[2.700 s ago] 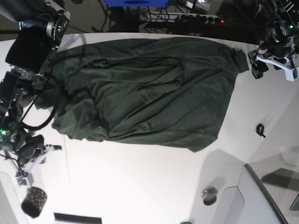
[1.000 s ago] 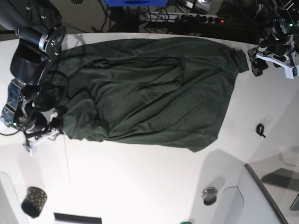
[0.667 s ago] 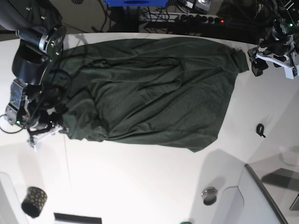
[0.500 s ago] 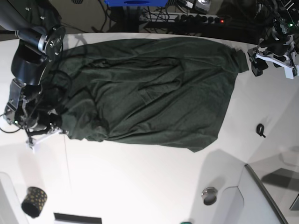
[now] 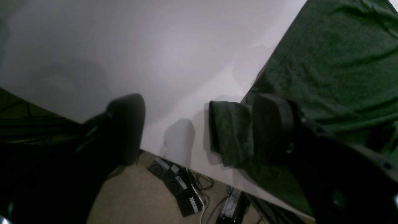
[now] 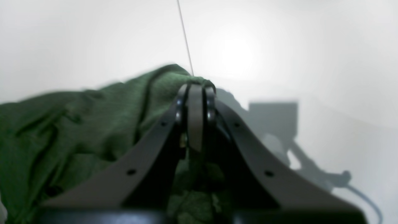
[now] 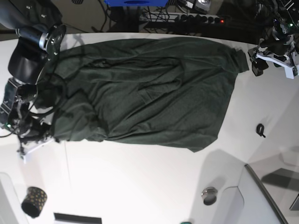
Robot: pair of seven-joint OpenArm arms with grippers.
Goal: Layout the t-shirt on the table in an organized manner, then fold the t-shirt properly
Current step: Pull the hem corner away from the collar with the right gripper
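Note:
The dark green t-shirt (image 7: 145, 88) lies spread and wrinkled across the white table (image 7: 140, 182). My right gripper (image 7: 46, 138) is at the shirt's near left corner, shut on a pinch of its fabric. In the right wrist view the closed fingertips (image 6: 196, 90) bite the hem of the t-shirt (image 6: 77, 124), slightly lifted off the table (image 6: 279, 46). My left gripper (image 7: 258, 65) stands open at the far right beside the sleeve (image 7: 240, 60). In the left wrist view the sleeve cuff (image 5: 231, 133) lies between the open fingers (image 5: 127, 124) of the gripper (image 5: 199, 130), close to the right one.
A small black clip (image 7: 260, 129) lies on the table right of the shirt. A round metal fitting (image 7: 210, 195) and a raised panel (image 7: 261, 196) sit at the near right. A dotted black cup (image 7: 33, 201) stands near left. Cables and a power strip (image 7: 196, 18) run behind the far edge.
My right gripper has closed on the shirt's near left corner and drawn it a little left and toward the near edge. The left arm has stayed still.

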